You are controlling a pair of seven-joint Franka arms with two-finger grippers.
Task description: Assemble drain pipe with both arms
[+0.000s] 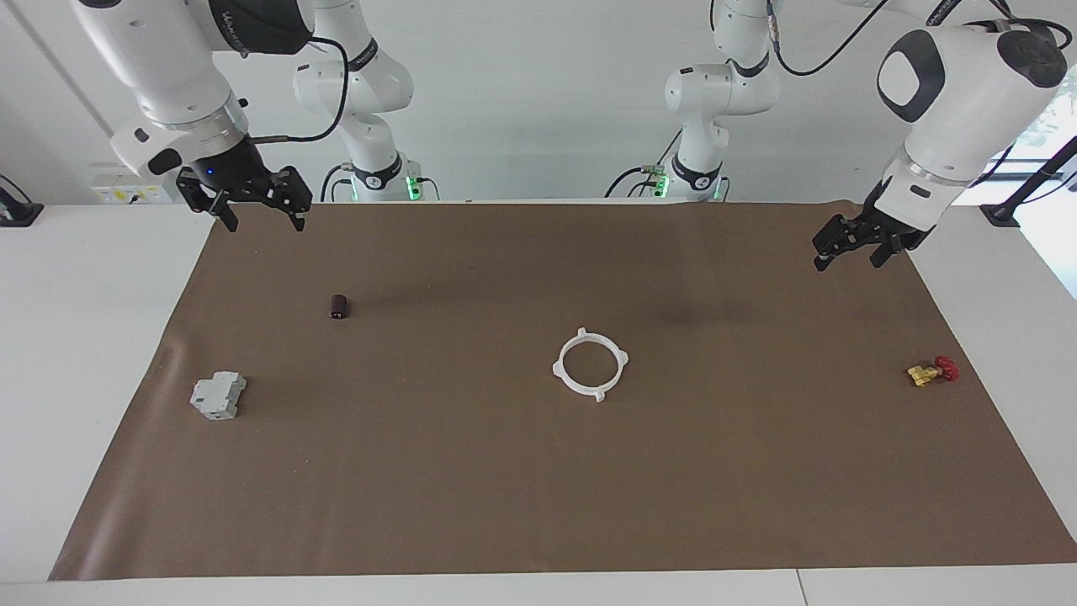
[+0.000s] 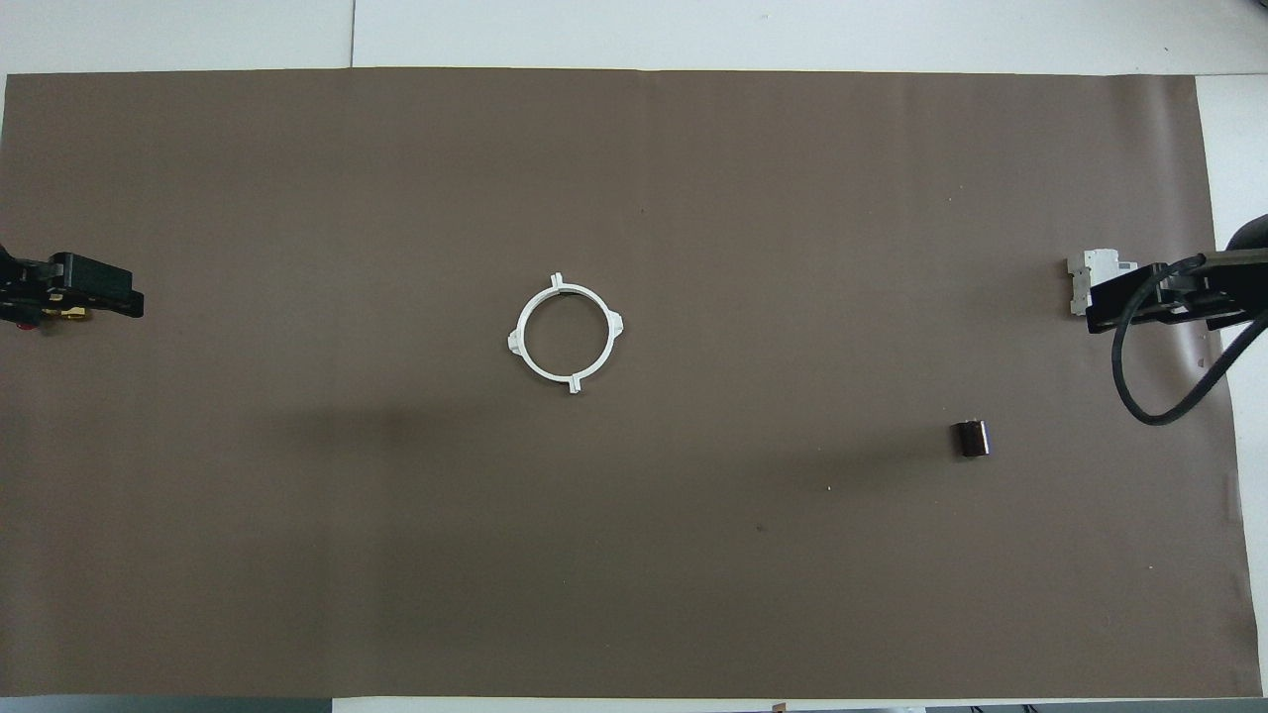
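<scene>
The surface (image 1: 538, 471) is covered by a matt brown sheet, paper-like and faintly creased at one edge. The ring (image 1: 591, 364) is seen as smooth white plastic. The box (image 1: 218, 396) looks like matt grey plastic. The cylinder (image 1: 339, 306) is dark and slightly glossy. The valve (image 1: 932, 371) shows brassy metal with a red handle.

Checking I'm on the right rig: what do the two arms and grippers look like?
Both arms are glossy white jointed Frankas with black round joint caps. The right gripper and left gripper are black two-finger units. Black cables loop along the arms; green lights glow at the bases.
</scene>
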